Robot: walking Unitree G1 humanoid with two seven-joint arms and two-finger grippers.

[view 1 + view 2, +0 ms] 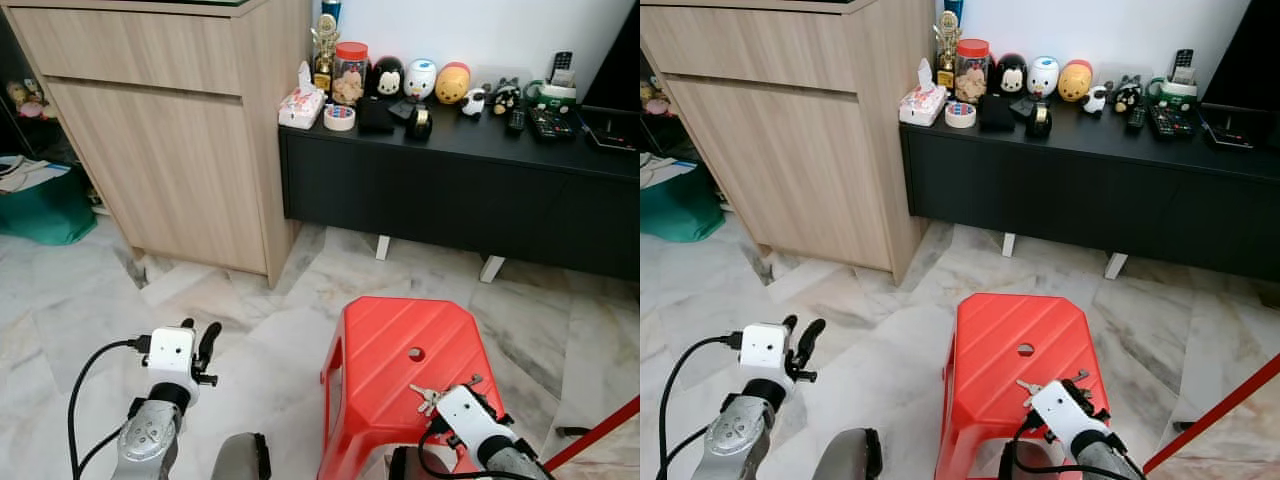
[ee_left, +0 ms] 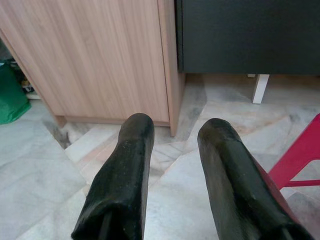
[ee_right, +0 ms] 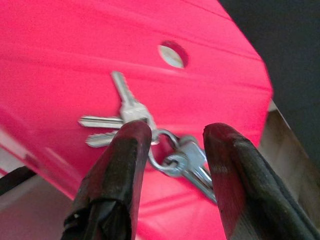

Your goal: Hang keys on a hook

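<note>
The right gripper hangs open over the keys on the red stool, fingers straddling the ring. Lower it squarely and pinch the ring, not a loose key. The left gripper waits open, holding nothing.

The left gripper reaches out with its two long black fingers spread apart above a pale marble-tiled floor. Ahead stands a light wooden cabinet, beside it a low black sideboard on a white leg. A red plastic stool's edge sits near one finger.
</note>
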